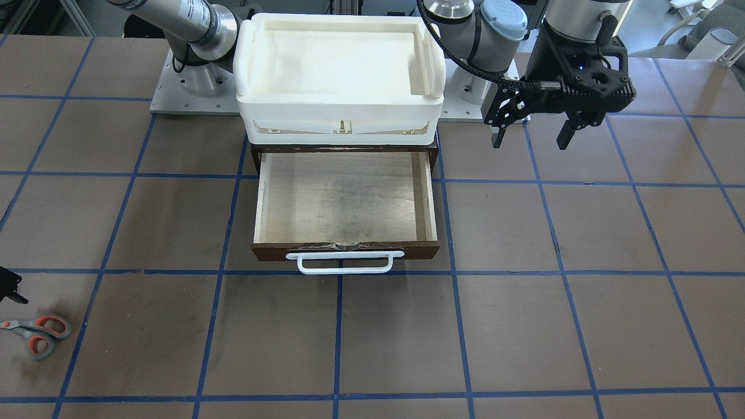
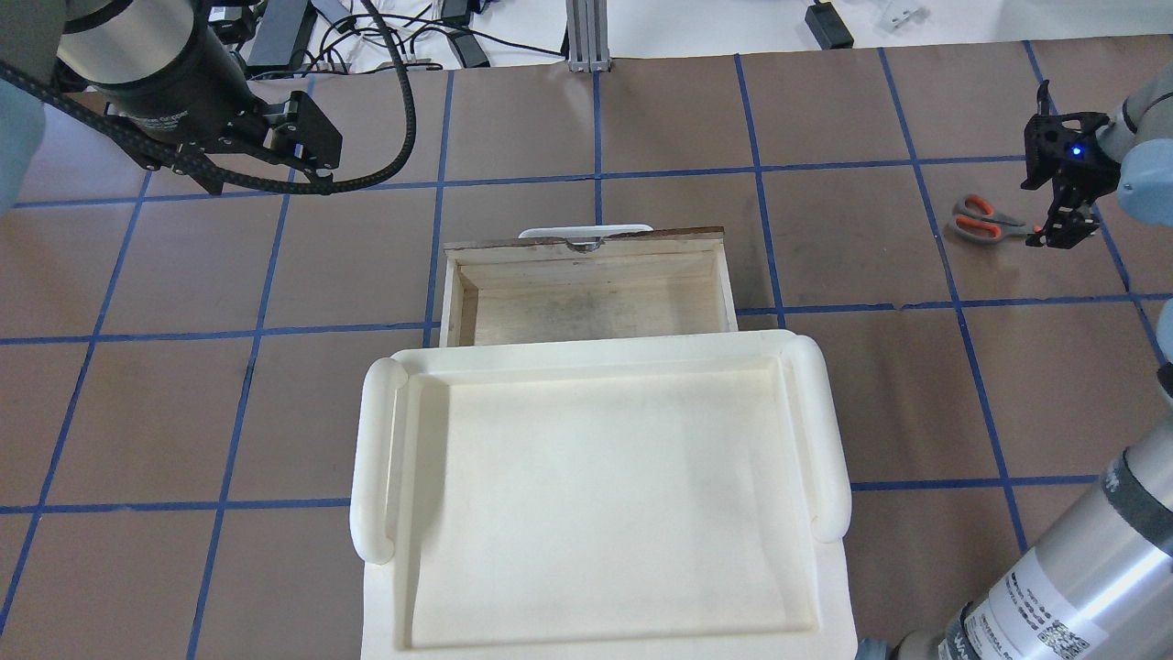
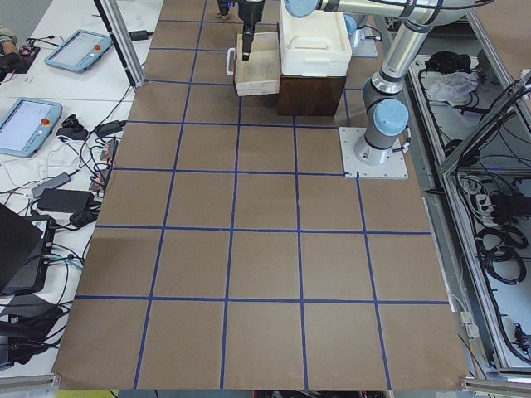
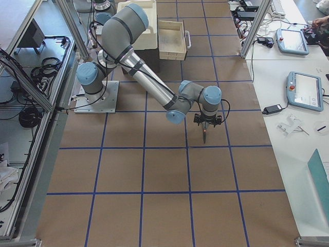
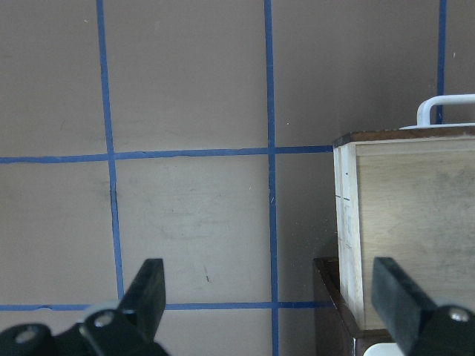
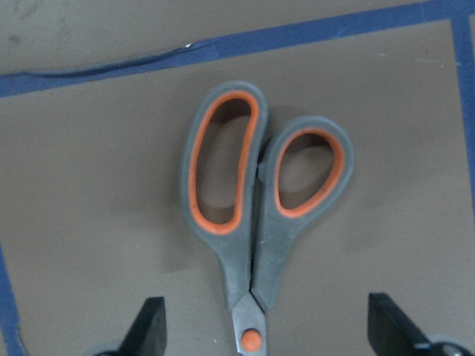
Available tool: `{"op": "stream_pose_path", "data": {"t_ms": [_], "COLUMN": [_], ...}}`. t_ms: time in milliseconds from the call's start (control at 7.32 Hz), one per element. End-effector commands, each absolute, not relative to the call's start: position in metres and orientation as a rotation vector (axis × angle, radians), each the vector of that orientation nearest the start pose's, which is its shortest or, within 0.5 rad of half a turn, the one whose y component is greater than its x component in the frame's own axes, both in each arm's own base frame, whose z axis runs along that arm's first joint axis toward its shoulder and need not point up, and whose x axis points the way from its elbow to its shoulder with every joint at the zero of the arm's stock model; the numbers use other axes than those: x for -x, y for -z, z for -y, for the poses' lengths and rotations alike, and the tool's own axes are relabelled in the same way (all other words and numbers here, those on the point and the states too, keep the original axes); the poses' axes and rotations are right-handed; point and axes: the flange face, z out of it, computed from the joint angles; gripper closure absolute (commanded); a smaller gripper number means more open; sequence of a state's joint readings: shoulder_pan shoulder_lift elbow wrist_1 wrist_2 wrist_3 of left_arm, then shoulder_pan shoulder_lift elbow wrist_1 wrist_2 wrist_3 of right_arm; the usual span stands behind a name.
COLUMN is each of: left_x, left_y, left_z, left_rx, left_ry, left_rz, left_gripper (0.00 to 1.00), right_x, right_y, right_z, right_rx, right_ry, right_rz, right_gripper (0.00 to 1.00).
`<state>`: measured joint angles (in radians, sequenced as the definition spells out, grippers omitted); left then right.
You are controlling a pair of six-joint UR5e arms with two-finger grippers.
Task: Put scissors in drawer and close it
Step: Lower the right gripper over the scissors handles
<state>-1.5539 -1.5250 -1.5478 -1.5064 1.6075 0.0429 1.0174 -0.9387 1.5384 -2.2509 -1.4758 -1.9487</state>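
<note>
The scissors [image 1: 38, 334] lie flat on the table mat, far out on my right side; they also show in the overhead view [image 2: 985, 220]. In the right wrist view the grey, orange-lined handles [image 6: 252, 200] fill the frame and the pivot screw sits between my fingers. My right gripper [image 6: 265, 315] is open just above the scissors, around the pivot, holding nothing; it also shows in the overhead view [image 2: 1061, 229]. The drawer [image 1: 346, 198] is pulled open and empty, with its white handle [image 1: 344, 262] toward the table's middle. My left gripper [image 1: 529, 142] is open and empty, above the mat beside the drawer [image 5: 408, 222].
A white plastic tray [image 1: 340, 110] sits on top of the dark cabinet that holds the drawer. Both arm bases stand behind it on grey plates. Blue tape lines grid the brown mat. Tablets and cables lie off the table's far edge [image 4: 303, 87].
</note>
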Motion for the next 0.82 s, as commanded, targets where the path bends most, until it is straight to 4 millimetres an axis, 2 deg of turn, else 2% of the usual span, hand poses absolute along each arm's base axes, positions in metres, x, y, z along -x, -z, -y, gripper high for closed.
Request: {"op": "stream_pose_path", "data": {"t_ms": [0,410,683], "left_x": [0.121,0.12,0.121], "left_y": [-0.529,-0.532,-0.531], "left_z": [0.485,0.484,0.484], "left_rx": [-0.04,-0.038,-0.04], "left_ry": [0.206,0.211,0.209], "left_rz": [-3.086,-3.082,-3.084], "left_gripper": [0.0,0.0,0.0], "right_x": [0.24,0.237,0.237], "right_y": [-0.184,-0.178,-0.172], "right_z": [0.66,0.659,0.659], "right_rx": [2.038,2.009,2.0], "right_ry": [0.181,0.199,0.193], "right_rz": [-2.432,-2.421,-2.416], "right_gripper": [0.06,0.05,0.08]}}
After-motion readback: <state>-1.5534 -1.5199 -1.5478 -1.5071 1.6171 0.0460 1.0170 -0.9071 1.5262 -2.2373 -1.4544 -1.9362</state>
